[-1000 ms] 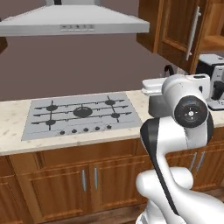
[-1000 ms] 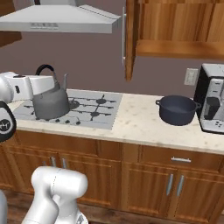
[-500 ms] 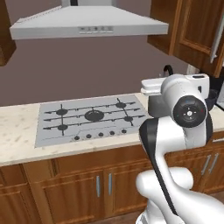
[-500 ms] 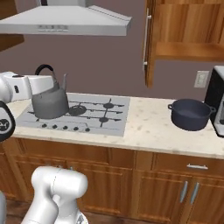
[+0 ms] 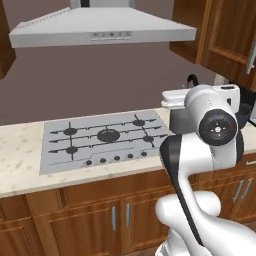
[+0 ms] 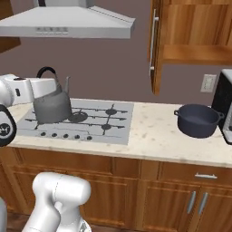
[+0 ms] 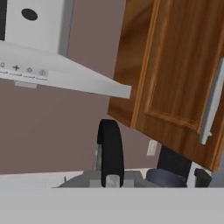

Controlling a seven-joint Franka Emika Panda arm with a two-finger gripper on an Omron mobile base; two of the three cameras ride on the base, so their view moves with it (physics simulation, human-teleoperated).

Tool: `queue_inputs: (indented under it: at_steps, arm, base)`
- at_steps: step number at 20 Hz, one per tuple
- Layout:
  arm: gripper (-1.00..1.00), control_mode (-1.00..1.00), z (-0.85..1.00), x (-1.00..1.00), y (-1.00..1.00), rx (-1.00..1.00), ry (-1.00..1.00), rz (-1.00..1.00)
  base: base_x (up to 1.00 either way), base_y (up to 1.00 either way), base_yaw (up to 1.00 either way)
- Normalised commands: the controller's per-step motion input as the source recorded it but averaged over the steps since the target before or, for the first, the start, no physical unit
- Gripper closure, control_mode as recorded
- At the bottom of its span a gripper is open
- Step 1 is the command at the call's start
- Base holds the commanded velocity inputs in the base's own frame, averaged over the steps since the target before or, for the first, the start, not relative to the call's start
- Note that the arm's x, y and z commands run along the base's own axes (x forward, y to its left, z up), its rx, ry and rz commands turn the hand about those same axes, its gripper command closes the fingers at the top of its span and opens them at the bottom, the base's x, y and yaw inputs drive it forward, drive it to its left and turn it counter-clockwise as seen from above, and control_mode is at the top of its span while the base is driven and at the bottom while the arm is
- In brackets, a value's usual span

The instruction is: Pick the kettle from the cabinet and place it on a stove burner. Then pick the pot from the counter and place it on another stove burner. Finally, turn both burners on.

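The kettle (image 6: 53,105) hangs in the air in front of the cooktop (image 6: 97,123), not yet over its black burners (image 6: 78,117), with its black arched handle (image 7: 110,151) gripped from the side. The range hood (image 6: 68,20) hangs over the cooktop; the cabinet (image 6: 195,34) stands open to the right, its door (image 6: 156,45) swung outward. The pot (image 6: 197,120) sits on the desk (image 6: 154,136) well to the right of the kettle, beside a dark coffee machine (image 6: 224,106). The end effector (image 7: 112,180) is closed tight on the kettle's handle, the kettle hanging directly beneath it. The arm (image 5: 212,125) reaches sideways with its wrist held level in front of the desk.
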Motion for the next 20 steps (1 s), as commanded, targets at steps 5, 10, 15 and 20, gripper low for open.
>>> queue_inputs:
  at_steps: [5,10,15,20]
  arm:
    - [1.00,1.00,0.00,0.00,0.00,0.00,0.00,0.00]
    - [1.00,1.00,0.00,0.00,0.00,0.00,0.00,0.00]
    - [1.00,1.00,0.00,0.00,0.00,0.00,0.00,0.00]
    - [1.00,1.00,0.00,0.00,0.00,0.00,0.00,0.00]
  base:
    - [0.35,0.47,-0.07]
    - [0.28,0.57,-0.07]
    - [0.34,0.32,-0.04]
    - [0.44,0.08,0.00]
